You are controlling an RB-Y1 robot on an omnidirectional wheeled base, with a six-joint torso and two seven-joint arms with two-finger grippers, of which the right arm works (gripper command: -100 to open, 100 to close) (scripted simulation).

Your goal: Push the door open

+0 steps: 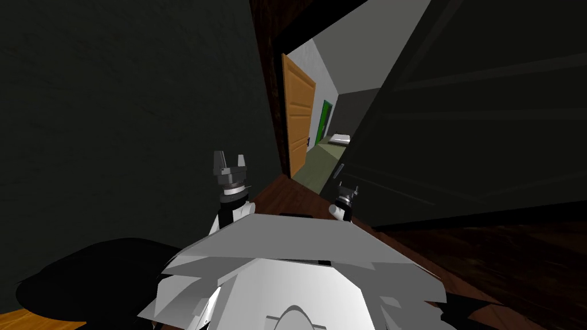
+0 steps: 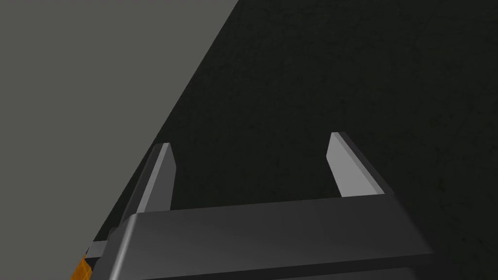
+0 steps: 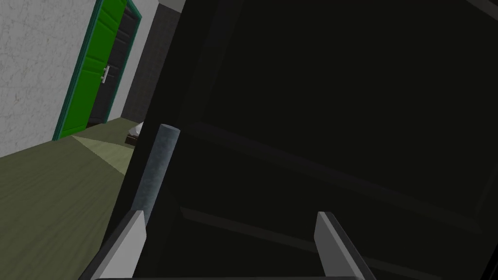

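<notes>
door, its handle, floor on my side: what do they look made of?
Door: near-black and matte, with recessed panels. It could be painted wood, but no grain shows, so that stays open.
Handle: a round grey bar with a dull, speckled surface. It is probably metal, though not certainly.
Floor: dark reddish-brown with streaky grain, and it looks like wood boards.

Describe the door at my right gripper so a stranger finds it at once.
Right of the doorway stands a large door, ajar, with the right gripper at its edge. Beyond it are an orange door and a green door; this one is almost black.
</notes>
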